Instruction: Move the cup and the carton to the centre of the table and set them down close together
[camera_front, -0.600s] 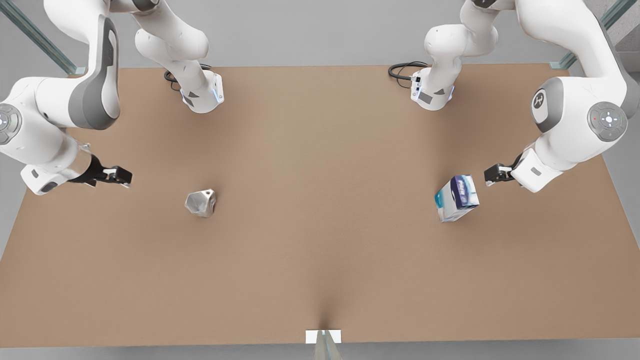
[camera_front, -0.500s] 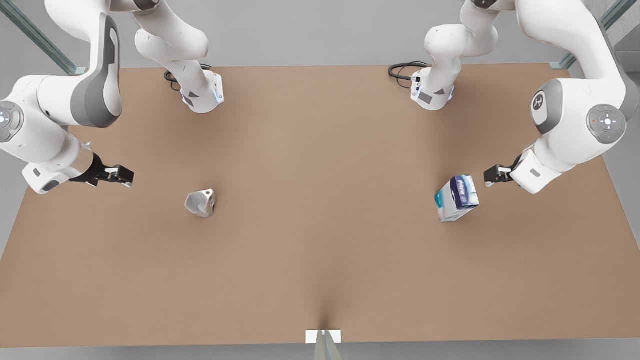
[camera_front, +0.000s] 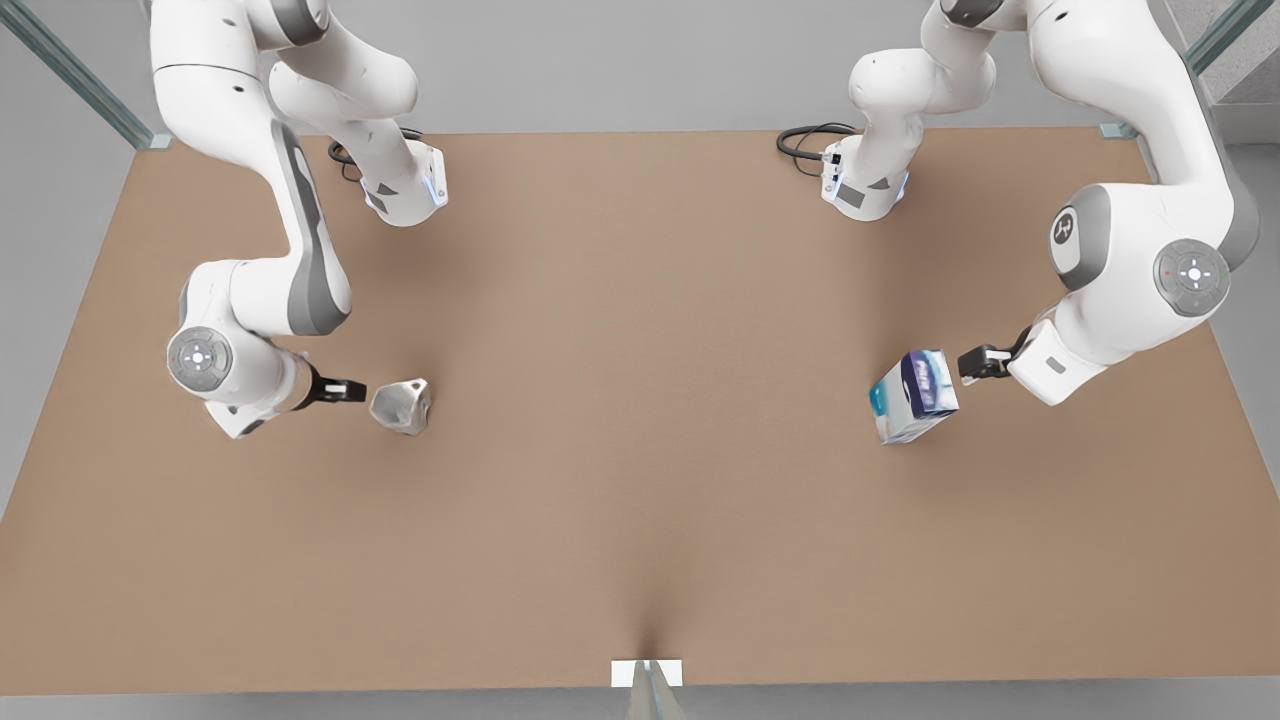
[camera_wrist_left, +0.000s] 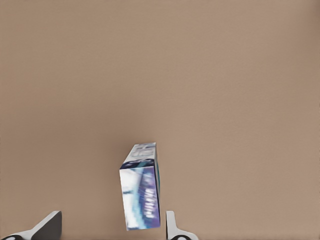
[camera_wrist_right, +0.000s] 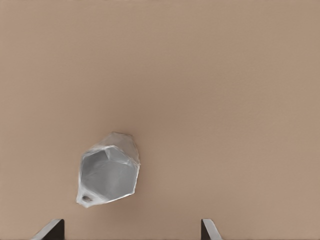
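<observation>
- Toward the tabletop's edge on the front view's left, the cup (camera_front: 402, 406) stands upright on the table (camera_front: 640, 520), about midway between the far edge and the near edge, well away from the centre.
- In the right wrist view the cup (camera_wrist_right: 108, 172) shows its grey faceted body on bare brown tabletop, sitting nearer one of the two fingertips (camera_wrist_right: 50, 229) than the other.
- The right gripper (camera_front: 346, 391) sits just beside the cup on the side facing that left edge, pointing toward it; its jaws are spread wide, wider than the cup, and hold nothing.
- Toward the opposite edge, on the front view's right, the carton (camera_front: 914, 394) stands on the tabletop, turned at an angle to the table's edges, white with blue and teal panels.
- The cup and carton are well apart, with the bare middle of the table between them.
- In the left wrist view the carton (camera_wrist_left: 141, 186) stands in front of the gap between the fingertips (camera_wrist_left: 171, 227), closer to one of them.
- The left gripper (camera_front: 975, 365) is just beside the carton's outer side, toward the right-hand edge; its jaws are parted wider than the carton and grip nothing.
- Both arm bases (camera_front: 405, 190) are mounted near the far edge, each with a black cable (camera_front: 805, 140) coiled beside it.
</observation>
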